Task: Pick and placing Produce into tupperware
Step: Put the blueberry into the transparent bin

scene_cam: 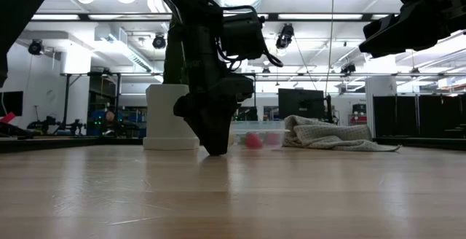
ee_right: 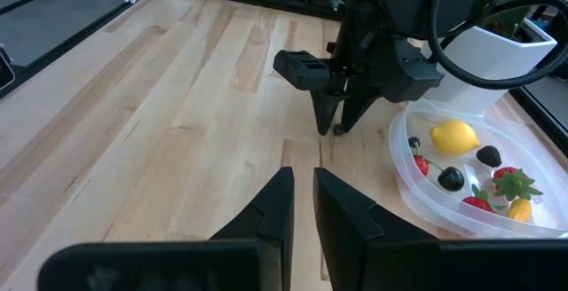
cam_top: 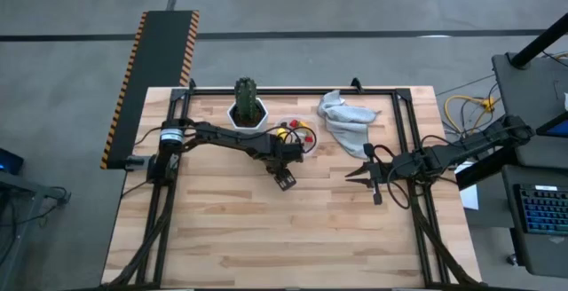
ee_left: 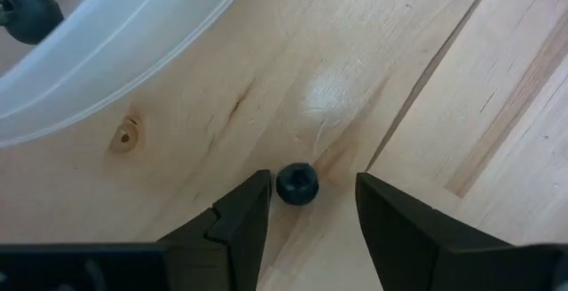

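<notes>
Fingers of the left claw (ee_left: 306, 216) stand apart, pointing down at the pale wooden bench (cam_top: 266, 229), and a small dark round berry (ee_left: 296, 184) lies loose on the wood between their tips, touching neither. Being round, it shows no long axis; a little dimple faces up. Just beside it sits the clear rounded-square plastic tupperware (ee_right: 417, 189), holding a yellow lemon (ee_right: 454, 137), red strawberries and dark berries. The right claw (cam_top: 366, 174) hovers well apart over the bench's right side, fingers nearly together, holding nothing. A white hexagonal cactus pot (cam_top: 248, 114) and a crumpled grey cloth (cam_top: 346, 118) sit behind.
</notes>
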Motion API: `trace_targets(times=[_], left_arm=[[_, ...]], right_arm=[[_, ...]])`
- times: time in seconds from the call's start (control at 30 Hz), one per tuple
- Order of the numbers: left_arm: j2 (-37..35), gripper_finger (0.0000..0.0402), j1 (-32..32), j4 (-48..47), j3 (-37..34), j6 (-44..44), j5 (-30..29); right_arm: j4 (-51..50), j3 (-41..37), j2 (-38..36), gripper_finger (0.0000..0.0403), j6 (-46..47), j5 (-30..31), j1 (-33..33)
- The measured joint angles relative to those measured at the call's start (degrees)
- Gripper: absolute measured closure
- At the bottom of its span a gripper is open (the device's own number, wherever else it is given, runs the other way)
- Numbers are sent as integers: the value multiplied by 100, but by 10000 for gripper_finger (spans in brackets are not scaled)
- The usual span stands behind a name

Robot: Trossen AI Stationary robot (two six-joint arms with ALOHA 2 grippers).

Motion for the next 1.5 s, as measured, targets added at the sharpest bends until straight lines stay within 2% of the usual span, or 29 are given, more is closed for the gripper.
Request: trace_targets(times=[0.33,0.43,0.57,0.7,0.77,1.5], left_arm=[[0,245,7,41,-10,-6,-5],[-2,256,9,46,-23,-5,-21],[-11,298,12,61,-81,-5,-35],[13,368,33,71,-156,11,101],[50,384,44,81,-194,-56,101],[86,384,61,52,-206,-43,172]], right_arm=[[2,1,0,364,-2,0,0],[1,0,0,364,-1,0,-1],[2,-1,0,364,0,0,-2],[2,-1,0,364,-1,0,-1],[1,-1,0,364,0,0,0],[2,1,0,364,0,0,-2]])
